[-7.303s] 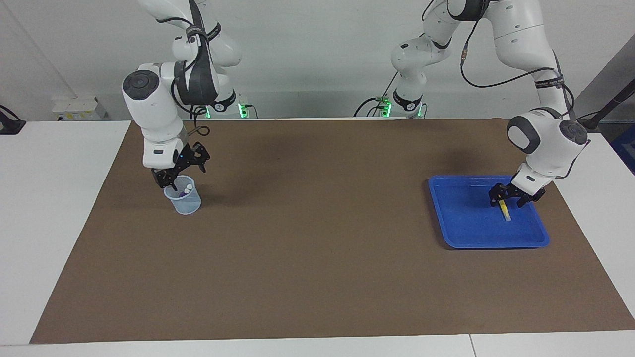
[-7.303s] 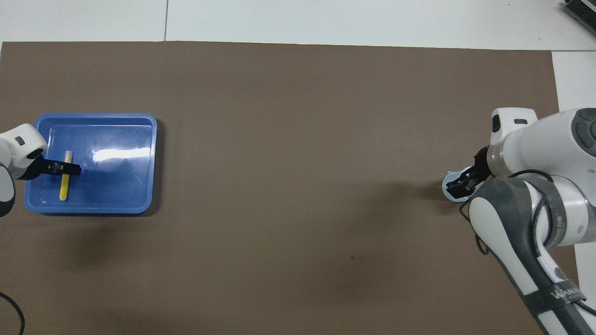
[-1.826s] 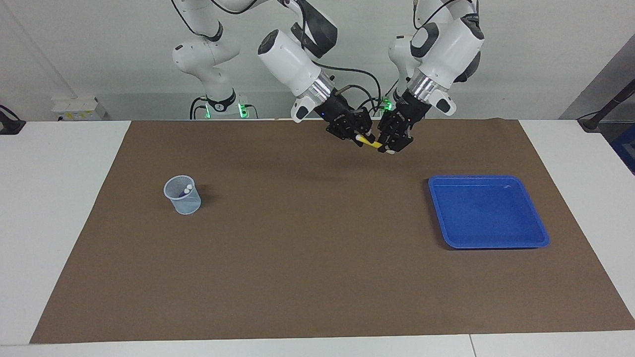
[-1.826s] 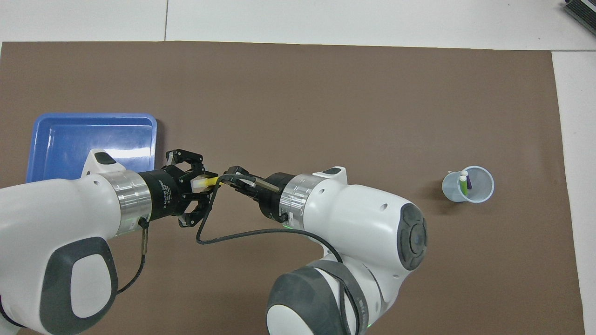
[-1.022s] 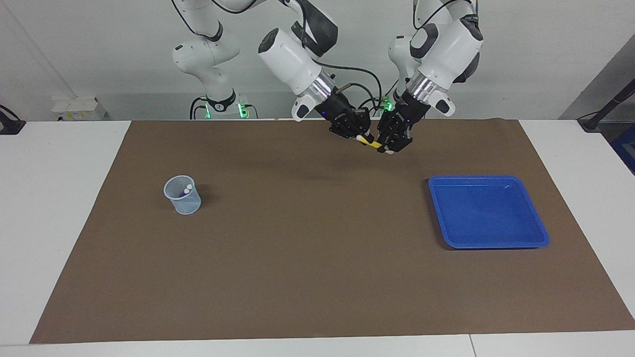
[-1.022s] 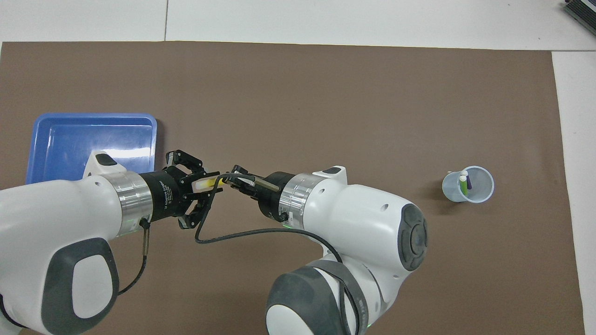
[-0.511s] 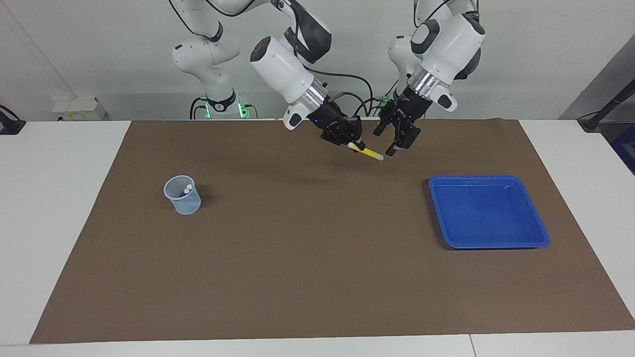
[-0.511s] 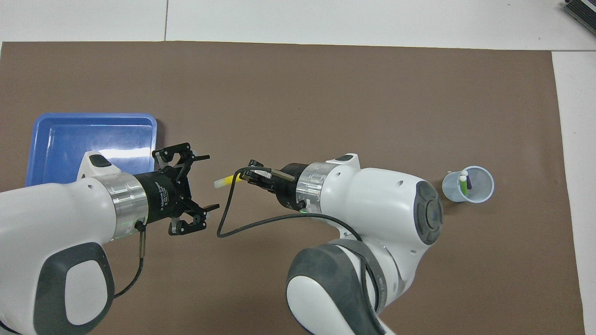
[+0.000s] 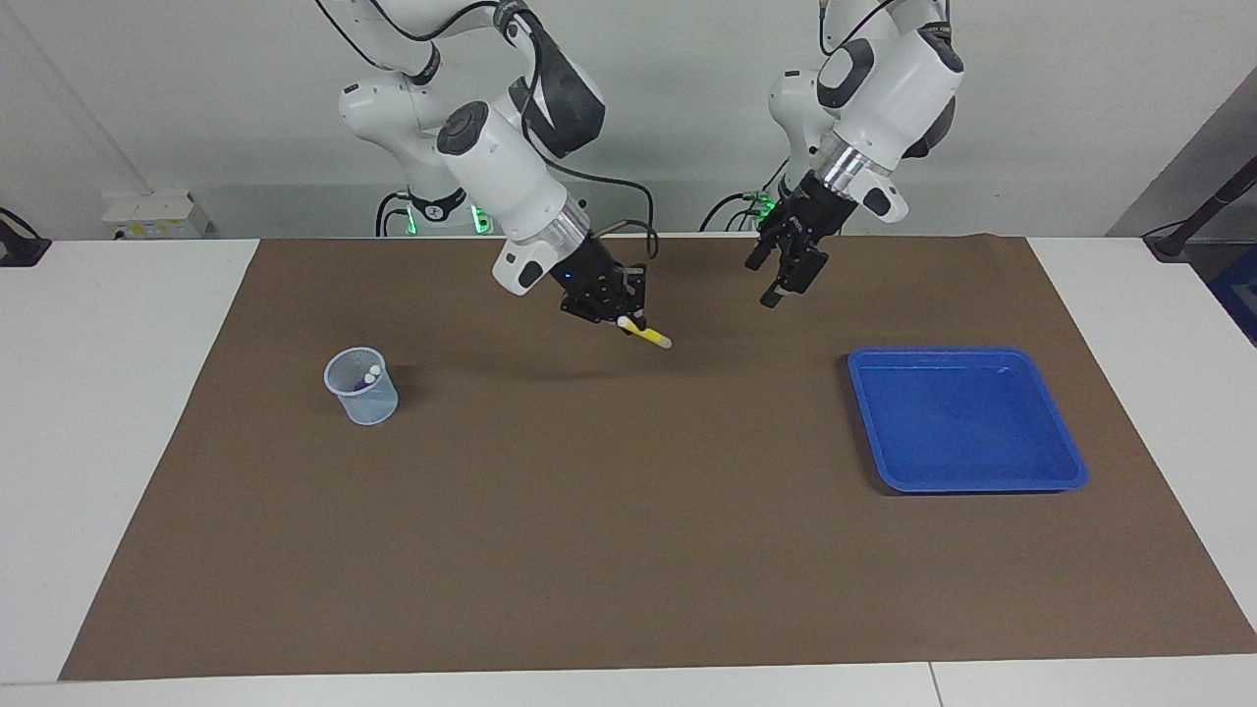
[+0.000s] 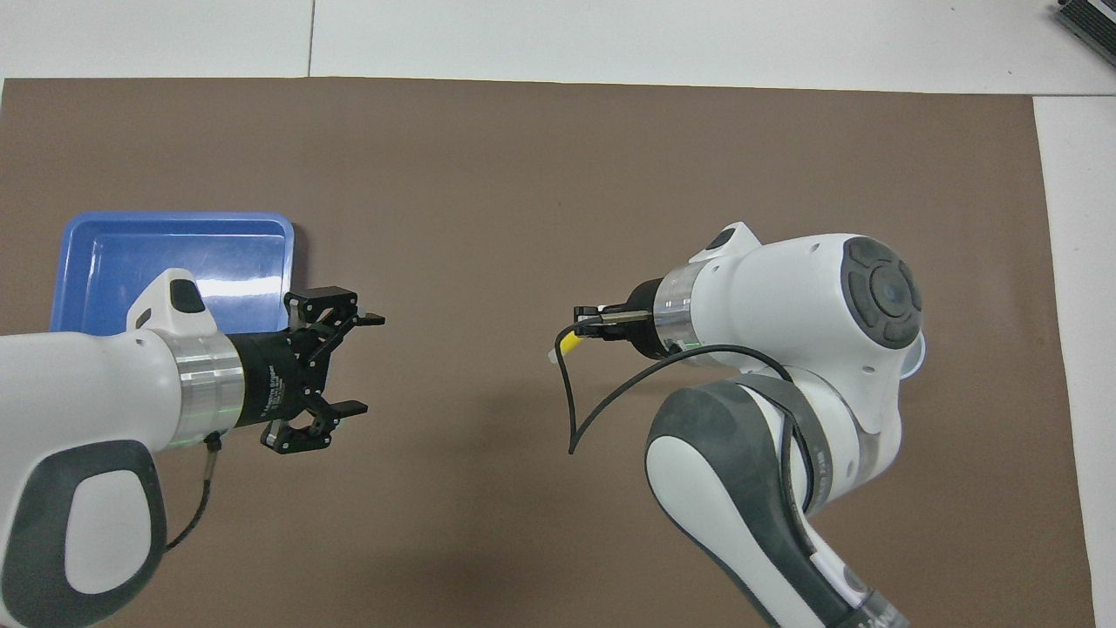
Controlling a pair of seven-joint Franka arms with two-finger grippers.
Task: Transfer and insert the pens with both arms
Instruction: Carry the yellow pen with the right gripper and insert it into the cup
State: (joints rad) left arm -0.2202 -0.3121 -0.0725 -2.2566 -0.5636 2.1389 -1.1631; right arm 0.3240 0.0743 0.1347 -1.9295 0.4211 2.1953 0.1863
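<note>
I count three pens from my station: the yellow pen is up in the air over the brown mat, pinched at one end by the right gripper, its fingers pressed together on it, so that the pen slants downward with its pale end pointing toward the left arm's end of the worktop. The other two pens stand inside the single clear cup on the mat toward the right arm's end; from the facing camera I can only make out their two pale tips, and I cannot tell their colours here, while in the overhead camera the right arm's bulk hides almost all of that cup. The left gripper hangs in the air over the mat near the robots' edge, holding nothing, its fingers spread wide; it is well apart from the yellow pen. One blue tray lies on the mat toward the left arm's end, with nothing in it. I have two arms in view, both raised above the worktop, neither touching the mat.
</note>
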